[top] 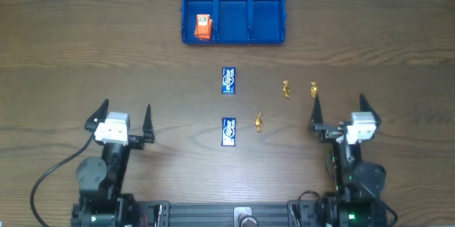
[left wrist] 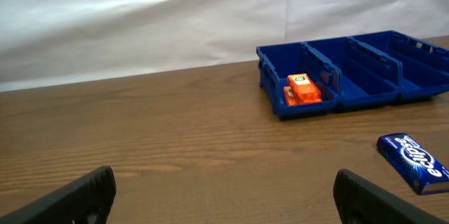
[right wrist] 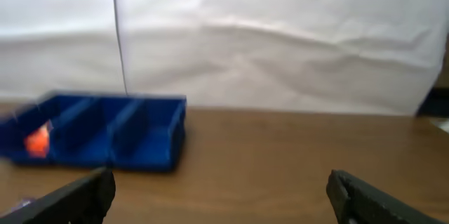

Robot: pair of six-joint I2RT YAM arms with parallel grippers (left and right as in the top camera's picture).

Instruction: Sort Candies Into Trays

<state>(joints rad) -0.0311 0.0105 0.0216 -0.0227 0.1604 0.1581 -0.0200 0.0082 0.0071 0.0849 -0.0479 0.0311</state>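
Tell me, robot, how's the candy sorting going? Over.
Left gripper, right gripper open, empty. Orange candy in tray, left bin. Two blue candies, three gold candies on table. Nothing in the way.

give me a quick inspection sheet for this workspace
surface: wooden table
job's things: blue tray with three compartments, orange candy in the end compartment on the left arm's side; two blue packs and three gold candies loose on the table
clutter: nothing seen
grippers: left gripper open, empty; right gripper open, empty
cables: black cable looping beside the left arm's base
surroundings: white sheet behind the table
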